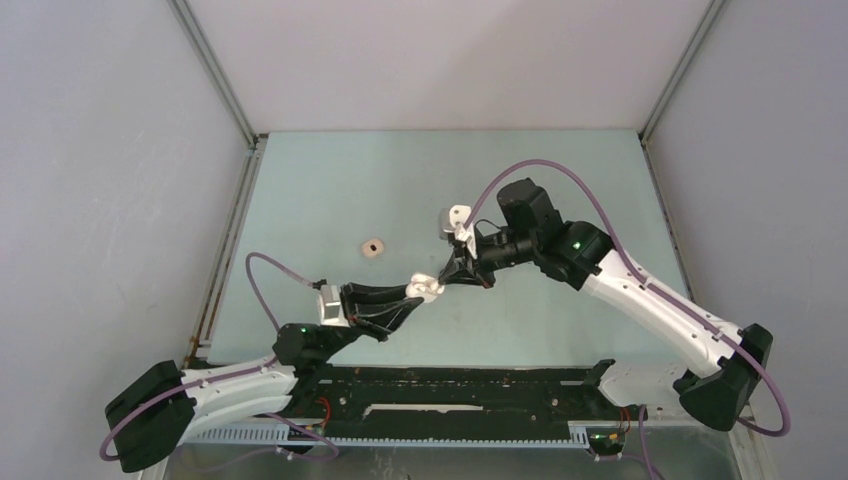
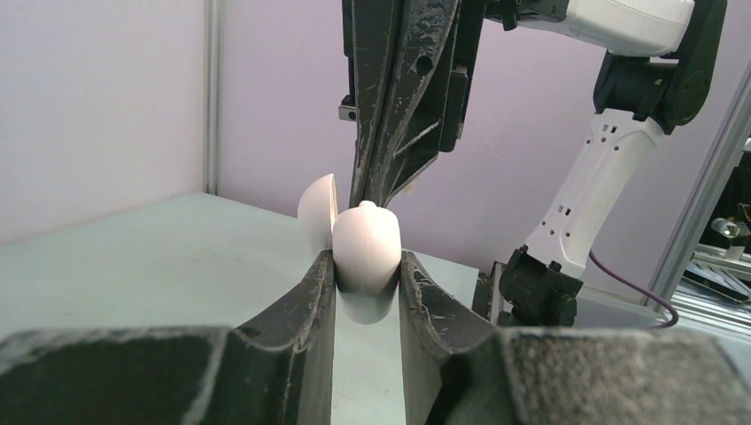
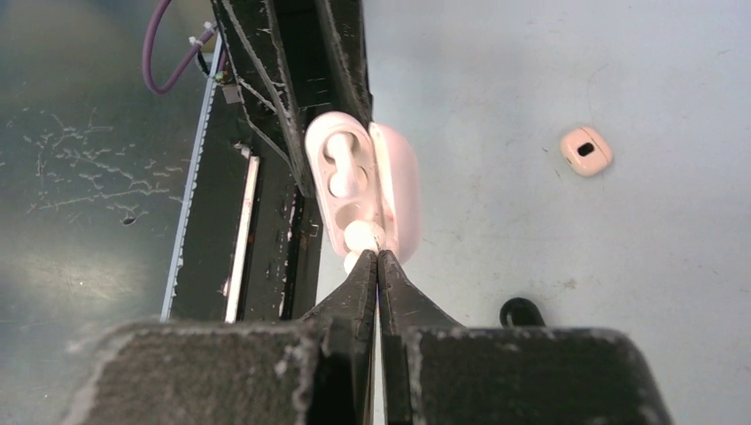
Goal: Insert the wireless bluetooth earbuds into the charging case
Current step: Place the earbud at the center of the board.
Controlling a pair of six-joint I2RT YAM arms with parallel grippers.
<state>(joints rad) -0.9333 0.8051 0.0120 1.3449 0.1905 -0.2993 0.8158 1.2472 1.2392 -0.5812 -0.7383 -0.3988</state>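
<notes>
Pink small piece lies loose on the table, left and far of both grippers. Left gripper is partly open, clamping the open pale-pink charging case mid-table. One earbud sits inside. Right gripper is fully closed, tips touching a second earbud at the case's near end.

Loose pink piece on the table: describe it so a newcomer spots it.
On the pale green table, find the left gripper holding an open case near the middle. Left of that and farther back lies a small pale pink rounded piece. Unlike the case, it lies untouched and shows a dark oval mark.
</notes>
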